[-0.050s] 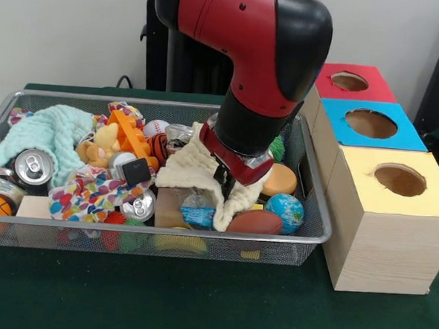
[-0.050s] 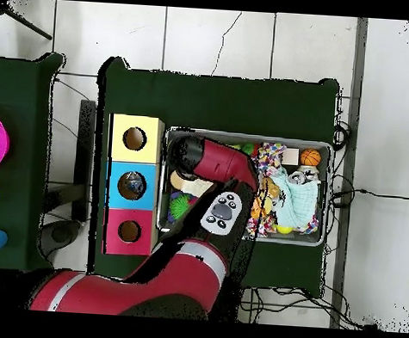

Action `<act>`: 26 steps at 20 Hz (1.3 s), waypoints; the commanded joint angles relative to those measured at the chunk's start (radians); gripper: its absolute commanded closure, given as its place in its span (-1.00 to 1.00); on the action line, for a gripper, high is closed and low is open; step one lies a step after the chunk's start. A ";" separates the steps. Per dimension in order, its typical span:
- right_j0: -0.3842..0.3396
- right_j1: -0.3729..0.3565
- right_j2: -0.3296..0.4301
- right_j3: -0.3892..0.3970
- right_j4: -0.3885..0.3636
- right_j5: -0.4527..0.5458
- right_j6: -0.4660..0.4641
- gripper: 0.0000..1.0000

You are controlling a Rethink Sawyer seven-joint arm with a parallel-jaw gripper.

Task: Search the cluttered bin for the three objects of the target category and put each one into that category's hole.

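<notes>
**Desk:** What's the frame?

**Photographer:** A red Sawyer arm (image 1: 256, 55) plunges into a wire-mesh bin (image 1: 308, 177) of clutter. Its pincer (image 1: 223, 181) is buried in a cream cloth (image 1: 189, 170); whether the fingers are spread or pinched on the fabric, I cannot tell. Beside the bin stand three boxes – red (image 1: 355, 82), blue (image 1: 371, 123), yellow (image 1: 400, 179) – each with a hole.

**Desk:** Which category is it after?

**Photographer:** Unclear. Candidates crowd the pincer: a globe ball (image 1: 284, 211) and a brown football (image 1: 255, 222) just below it, soda cans (image 1: 33, 166) well off to one side.

**Desk:** Risk?

**Photographer:** Probably the cloth – lifted, it could drag neighbouring pieces over the rim.

**Desk:** And overhead?

**Photographer:** It looks straight down the three holes, but the arm hides the pincer; only the front view shows it.
</notes>
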 commanded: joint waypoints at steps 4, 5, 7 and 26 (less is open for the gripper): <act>0.013 -0.024 0.005 0.001 0.021 0.233 0.225 1.00; 0.016 -0.046 -0.012 -0.007 0.011 0.269 0.215 1.00; 0.021 -0.080 -0.044 -0.029 -0.012 0.321 0.189 1.00; 0.035 -0.149 -0.166 0.021 -0.156 0.347 0.085 1.00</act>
